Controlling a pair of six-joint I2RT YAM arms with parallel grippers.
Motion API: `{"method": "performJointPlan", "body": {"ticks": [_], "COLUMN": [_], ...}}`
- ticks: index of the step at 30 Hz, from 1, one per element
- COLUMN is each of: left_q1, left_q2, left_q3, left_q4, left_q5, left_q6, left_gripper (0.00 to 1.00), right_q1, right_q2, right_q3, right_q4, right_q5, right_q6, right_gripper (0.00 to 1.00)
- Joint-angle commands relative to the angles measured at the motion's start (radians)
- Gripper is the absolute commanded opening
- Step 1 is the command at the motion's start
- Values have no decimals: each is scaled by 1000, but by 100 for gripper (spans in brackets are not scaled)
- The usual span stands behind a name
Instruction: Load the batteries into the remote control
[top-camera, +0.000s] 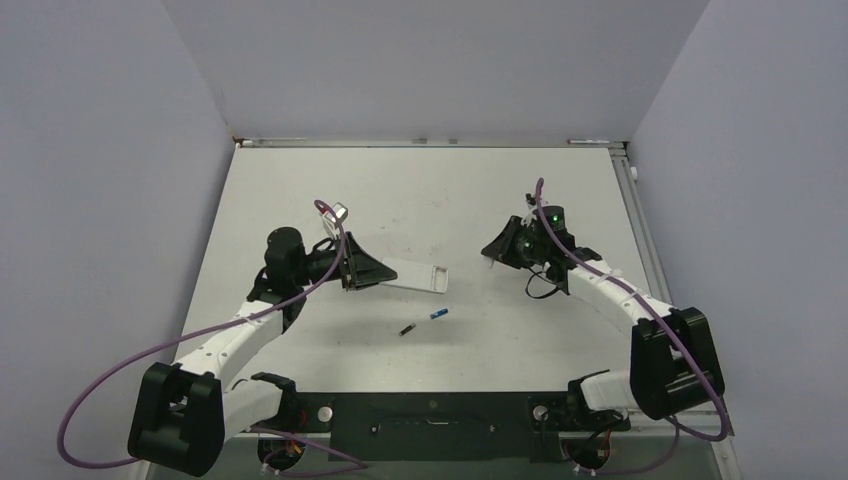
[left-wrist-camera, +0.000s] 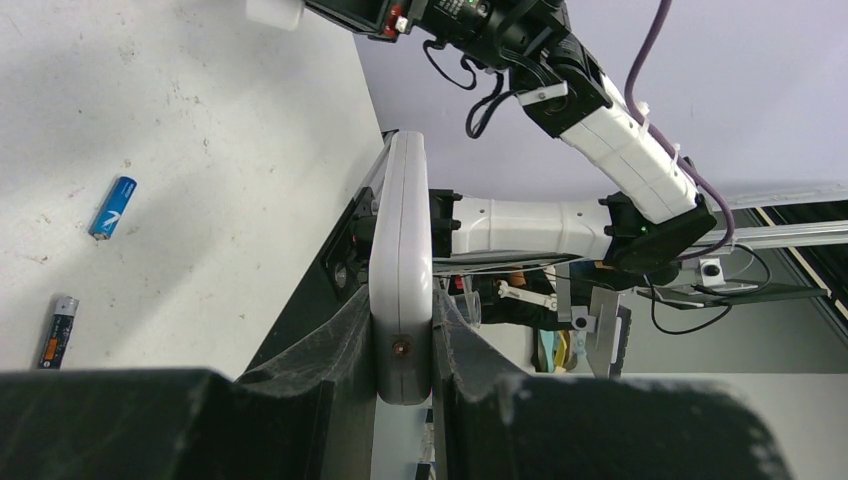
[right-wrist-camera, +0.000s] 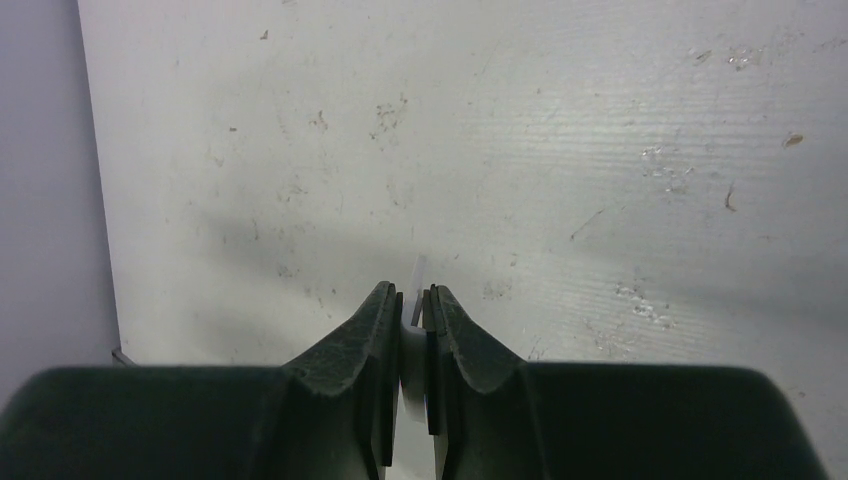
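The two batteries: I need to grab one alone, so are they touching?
Apart. The top external view shows bare table between the blue battery and the dark battery.

A scuffed white rectangular tabletop (top-camera: 420, 190) carries two small cylindrical cells near its front middle. The blue battery (top-camera: 439, 314) lies just beside the dark grey-black battery (top-camera: 407, 329), not touching.

L gripper (top-camera: 385, 272) grips remote (top-camera: 418, 276), left of table (top-camera: 420, 190) ctr. On table just before remote's free end: left battery (top-camera: 407, 329), right battery (top-camera: 438, 314), apart. R gripper (top-camera: 493, 256) opposite, thin piece (right-wrist-camera: 416, 285) betw fingers.
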Motion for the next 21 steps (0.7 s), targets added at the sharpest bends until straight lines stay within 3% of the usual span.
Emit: {"method": "performJointPlan", "body": {"ticks": [1,21], "left_q1": [6,2], "left_q2": [-26,-67], "left_q3": [20,9], "left_q4": [20,4], "left_q5": [2,2], "left_q6": [20,7], "left_gripper": [0,0], "right_q1": [-20,-104], "right_q2": [56,369], "right_q3": [-10,85], "right_q4": [204,375], "right_q5": [38,-16], "right_q6": [28,37], "right_gripper": [8,12]}}
